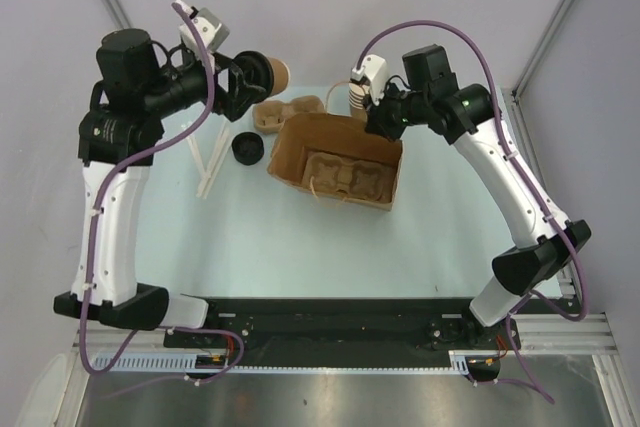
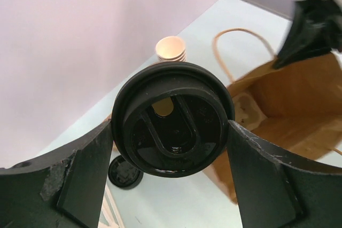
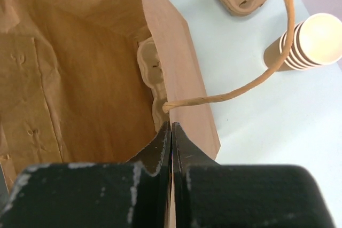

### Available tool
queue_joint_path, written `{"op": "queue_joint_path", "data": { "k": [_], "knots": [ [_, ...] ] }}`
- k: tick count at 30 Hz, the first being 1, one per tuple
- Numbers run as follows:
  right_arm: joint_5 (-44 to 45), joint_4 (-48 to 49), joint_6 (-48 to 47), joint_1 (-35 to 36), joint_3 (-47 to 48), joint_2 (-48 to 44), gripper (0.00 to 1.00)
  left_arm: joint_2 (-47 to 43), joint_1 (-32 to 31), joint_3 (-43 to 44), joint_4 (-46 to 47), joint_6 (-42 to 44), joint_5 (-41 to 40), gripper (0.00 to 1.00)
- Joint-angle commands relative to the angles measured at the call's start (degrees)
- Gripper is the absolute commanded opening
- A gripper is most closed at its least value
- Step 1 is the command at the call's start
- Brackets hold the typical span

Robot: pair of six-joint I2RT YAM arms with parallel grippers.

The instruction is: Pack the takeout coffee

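Note:
The takeout coffee point(image 1: 268, 73), a tan paper cup with a black lid point(image 2: 173, 126), lies on its side in the air at the back left. My left gripper point(image 1: 248, 78) is shut on it, and both fingers point(image 2: 85, 180) press its sides. The lid faces away from the brown paper bag point(image 1: 340, 162), which stands open on the table to the right. My right gripper point(image 3: 171, 132) is shut on the bag's rim point(image 3: 184, 105), just under the twisted paper handle point(image 3: 267, 73). A pulp cup carrier point(image 1: 340, 177) lies inside the bag.
A stack of lidless paper cups point(image 1: 357, 99) stands behind the bag. A second pulp carrier point(image 1: 290, 112) and a loose black lid point(image 1: 247, 149) lie left of the bag. Wooden stirrers point(image 1: 213, 162) lie further left.

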Motion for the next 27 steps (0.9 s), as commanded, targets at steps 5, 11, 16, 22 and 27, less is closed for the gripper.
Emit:
{"op": "queue_joint_path", "data": {
  "k": [5,11,16,22,27],
  "knots": [
    [3.0,7.7,2.0,2.2,-1.3,-4.0,0.00,-7.9,-10.9,-8.2,-3.1,12.8,2.5,0.35],
    [5.2,10.5,2.4,4.8,-6.1,-7.1,0.00,-12.0,-19.2,-17.6,0.0,17.7,-3.1,0.35],
    [8.4,16.1,1.6,7.9,-12.5,-11.4,0.00,-13.5,-24.5,-27.1,4.5,20.9,-10.6,0.34],
    [10.4,20.9,0.4,10.9,-18.4,-15.2,0.00,-14.7,-27.1,-36.1,11.2,22.1,-13.7,0.33],
    [11.4,23.1,-1.1,12.5,-21.3,-17.3,0.00,-15.2,-28.9,-43.0,15.9,24.4,-15.6,0.33]
  ]
}}
